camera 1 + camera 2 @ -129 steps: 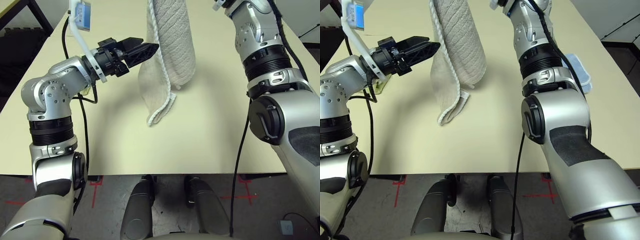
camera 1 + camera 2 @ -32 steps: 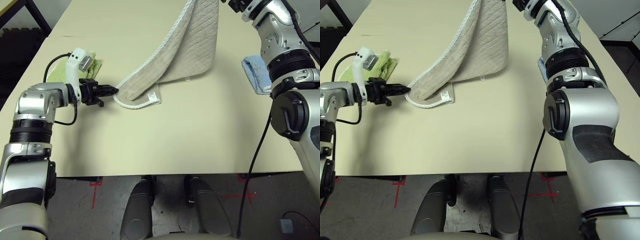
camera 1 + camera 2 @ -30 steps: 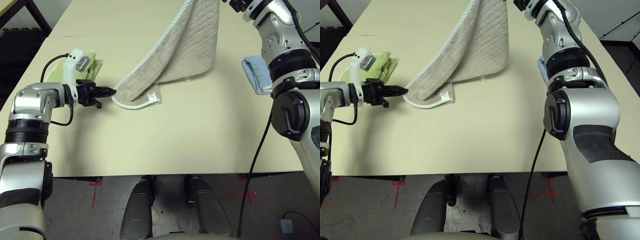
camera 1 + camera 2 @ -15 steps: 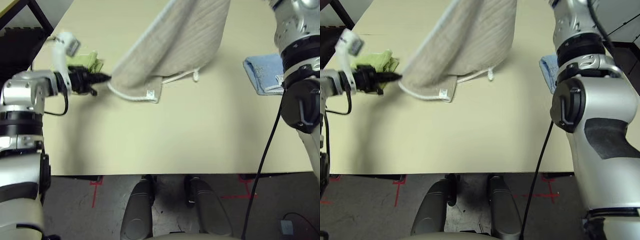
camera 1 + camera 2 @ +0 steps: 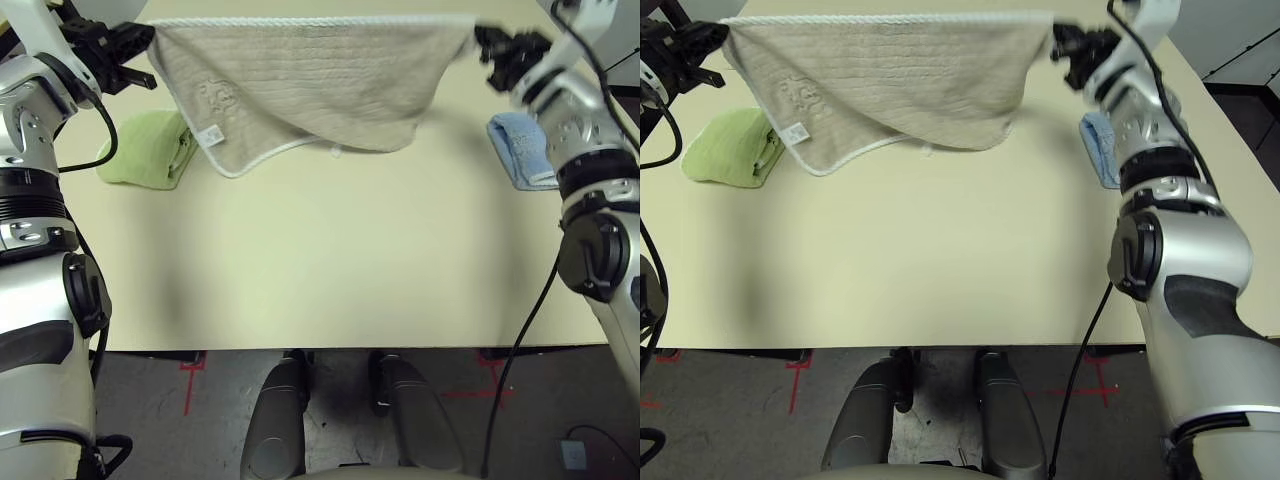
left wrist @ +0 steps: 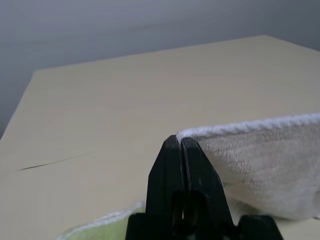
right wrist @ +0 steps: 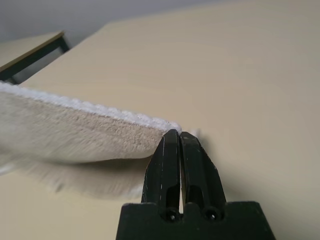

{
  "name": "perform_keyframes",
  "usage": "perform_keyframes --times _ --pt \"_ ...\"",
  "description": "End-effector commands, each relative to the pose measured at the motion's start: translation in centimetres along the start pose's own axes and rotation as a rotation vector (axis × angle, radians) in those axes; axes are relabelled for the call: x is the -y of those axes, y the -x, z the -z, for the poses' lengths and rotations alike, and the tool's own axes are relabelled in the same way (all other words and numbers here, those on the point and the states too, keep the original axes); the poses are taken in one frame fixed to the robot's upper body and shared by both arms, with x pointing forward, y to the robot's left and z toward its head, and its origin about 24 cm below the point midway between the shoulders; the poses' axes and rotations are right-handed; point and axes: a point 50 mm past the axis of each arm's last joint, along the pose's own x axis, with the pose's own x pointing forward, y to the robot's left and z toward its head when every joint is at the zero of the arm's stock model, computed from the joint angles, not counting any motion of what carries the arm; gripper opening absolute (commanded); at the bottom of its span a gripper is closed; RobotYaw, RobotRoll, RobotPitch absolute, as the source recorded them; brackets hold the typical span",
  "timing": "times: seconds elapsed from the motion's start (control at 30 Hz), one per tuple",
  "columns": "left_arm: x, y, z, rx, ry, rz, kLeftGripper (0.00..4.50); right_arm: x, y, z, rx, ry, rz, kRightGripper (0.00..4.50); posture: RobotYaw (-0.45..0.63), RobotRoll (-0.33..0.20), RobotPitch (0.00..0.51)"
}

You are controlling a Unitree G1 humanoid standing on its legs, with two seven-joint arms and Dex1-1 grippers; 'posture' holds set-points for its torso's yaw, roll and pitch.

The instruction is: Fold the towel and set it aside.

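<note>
**Towel now stretched out between both grippers**

A second ago the towel (image 5: 320,85) hung in a slack drape, its low left corner near the table and its right corner held high. Now the left gripper (image 5: 140,40) has come up and the right gripper (image 5: 490,45) has come down, so the top hem runs as one taut, level line from one to the other. The cloth hangs from that hem as an open sheet, and its lower edge sags toward the table (image 5: 320,270), possibly brushing it behind the fold line; I cannot tell for certain.

The left gripper's jaws are pressed together on the towel's left top corner; the left wrist view shows the white hem meeting the tips. The right gripper's jaws are likewise clamped on the right top corner.

To my eye this means the spreading step is done and the towel is ready to be laid down and doubled over; no fold is made yet.

Left of the towel, below its left corner, a green towel (image 5: 148,148) lies folded on the table. Right of the towel, just below its right corner, a blue towel (image 5: 520,150) lies folded too.

There are no containers here; nothing holds anything but the table and the two grippers.
</note>
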Motion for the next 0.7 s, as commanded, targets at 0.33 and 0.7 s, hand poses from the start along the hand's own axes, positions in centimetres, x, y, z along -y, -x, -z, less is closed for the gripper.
perform_keyframes --times 0.33,0.7 --pt "-0.7 2.3 3.1 -0.205 0.108 0.082 0.03 2.0 3.0 -3.4 0.046 -0.067 -0.015 0.0 -0.03 0.0 0.266" --pt "-0.8 2.4 4.9 -0.259 0.112 0.013 0.03 1.4 3.8 -1.1 -0.141 -0.132 -0.153 0.0 -0.03 0.0 0.275"
